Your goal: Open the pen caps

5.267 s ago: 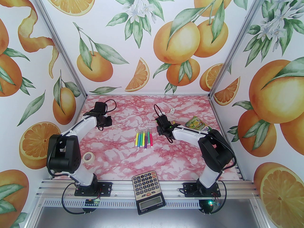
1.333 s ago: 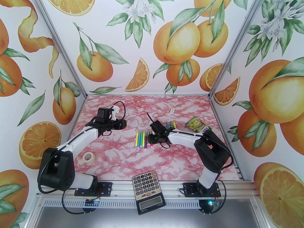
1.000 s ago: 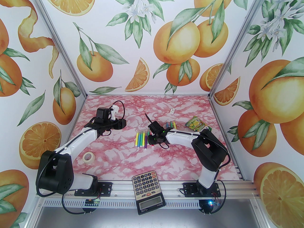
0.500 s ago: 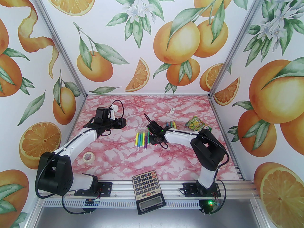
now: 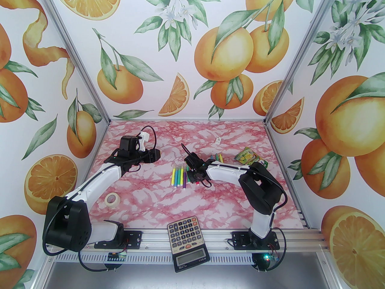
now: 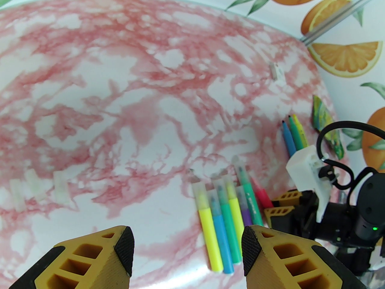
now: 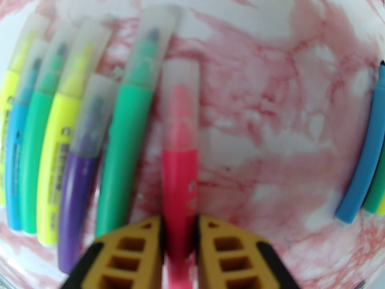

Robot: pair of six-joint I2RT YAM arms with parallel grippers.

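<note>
Several capped felt-tip pens (image 5: pixel 179 176) lie side by side mid-table, each with a translucent pen cap (image 7: pixel 180 101) at its far end. My right gripper (image 7: pixel 180 236) is shut on the barrel of the pink pen (image 7: pixel 180 176), the rightmost of the row (image 6: pixel 224 212), which lies on the table. In the top view the right gripper (image 5: pixel 193 178) sits low at the row's right end. My left gripper (image 6: pixel 188 248) hovers open on the near-left side of the row, holding nothing; in the top view the left gripper (image 5: pixel 155 155) is left of the pens.
Three uncapped pens (image 5: pixel 217 158) lie right of the row, beside a green-yellow snack pouch (image 5: pixel 248 156). Three loose clear caps (image 6: pixel 37 188) lie on the table to the left. A tape roll (image 5: pixel 112 199) sits near left, a calculator (image 5: pixel 186 239) at the front edge.
My right gripper has moved left and down onto the row's right end and closed on the pink pen. The left gripper has opened a little and barely shifted.
</note>
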